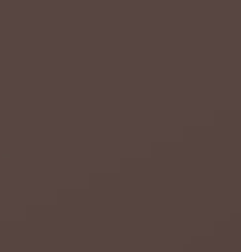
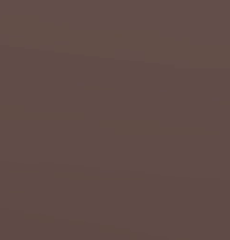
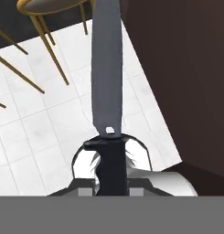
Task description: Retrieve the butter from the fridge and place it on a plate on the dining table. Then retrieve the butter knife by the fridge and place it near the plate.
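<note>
Base views: both show a flat brown surface [image 1: 120,126], no detail, can't tell what it is.
Floor [image 3: 35,132]: white tiles with thin grey joints, seen from above in hand view, covers left and centre.
Brown panel [image 3: 182,77]: dark brown wall-like face along right side of hand view, lower edge meets the tiles on a slant.
Dark base [image 3: 13,27]: dark grey strip across the top left, behind the stool legs; can't tell what it belongs to.
Stool [image 3: 45,9]: gold legs splay down over the tiles at upper left, grey round seat cut off at top edge.
Knife [image 3: 105,73]: grey blade points straight away from the camera, up the middle of hand view, tip cut off at top edge; black handle at the bottom with a short crossguard. Held in the air above the tiles, touching nothing else.
Pincer [image 3: 111,176]: clamped on the knife's black handle, handle sits between the two tips, blade sticks out ahead of them.
Fingertips [image 3: 88,162]: mostly hidden behind guard and handle, pale edges show either side.
</note>
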Tool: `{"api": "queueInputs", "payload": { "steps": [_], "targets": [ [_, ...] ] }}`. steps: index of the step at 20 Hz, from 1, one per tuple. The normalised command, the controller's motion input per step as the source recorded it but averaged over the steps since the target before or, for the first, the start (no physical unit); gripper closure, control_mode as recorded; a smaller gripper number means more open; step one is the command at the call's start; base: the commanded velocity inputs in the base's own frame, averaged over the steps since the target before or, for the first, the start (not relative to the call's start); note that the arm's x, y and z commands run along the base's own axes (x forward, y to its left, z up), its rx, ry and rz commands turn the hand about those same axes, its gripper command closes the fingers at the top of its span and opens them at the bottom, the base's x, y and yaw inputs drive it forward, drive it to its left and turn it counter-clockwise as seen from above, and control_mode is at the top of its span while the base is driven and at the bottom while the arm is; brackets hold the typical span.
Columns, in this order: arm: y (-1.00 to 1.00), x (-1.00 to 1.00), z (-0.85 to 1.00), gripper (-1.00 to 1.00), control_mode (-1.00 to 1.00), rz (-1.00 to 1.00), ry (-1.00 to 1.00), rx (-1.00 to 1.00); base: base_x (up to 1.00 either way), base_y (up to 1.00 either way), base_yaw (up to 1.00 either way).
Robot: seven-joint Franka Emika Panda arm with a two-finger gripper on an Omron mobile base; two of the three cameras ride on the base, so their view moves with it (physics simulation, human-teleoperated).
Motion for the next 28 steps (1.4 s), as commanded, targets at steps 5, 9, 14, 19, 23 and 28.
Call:
{"api": "queueInputs", "payload": {
  "steps": [5, 9, 14, 19, 23, 28],
  "targets": [
    [0.0, 0.0, 0.0, 1.0, 1.0, 0.0, 0.0, 0.0, 0.43, -0.36, -0.16],
    [0.0, 0.0, 0.0, 1.0, 1.0, 0.0, 0.0, 0.0, 0.73, -0.49, -0.13],
    [0.0, 0.0, 0.0, 1.0, 1.0, 0.0, 0.0, 0.0, 0.89, -0.41, -0.04],
    [0.0, 0.0, 0.0, 1.0, 1.0, 0.0, 0.0, 0.0, 0.71, 0.02, 0.0],
    [0.0, 0.0, 0.0, 1.0, 1.0, 0.0, 0.0, 0.0, 0.69, 0.12, 0.0],
    [0.0, 0.0, 0.0, 1.0, 1.0, 0.0, 0.0, 0.0, 0.54, 0.02, 0.0]
  ]
}}
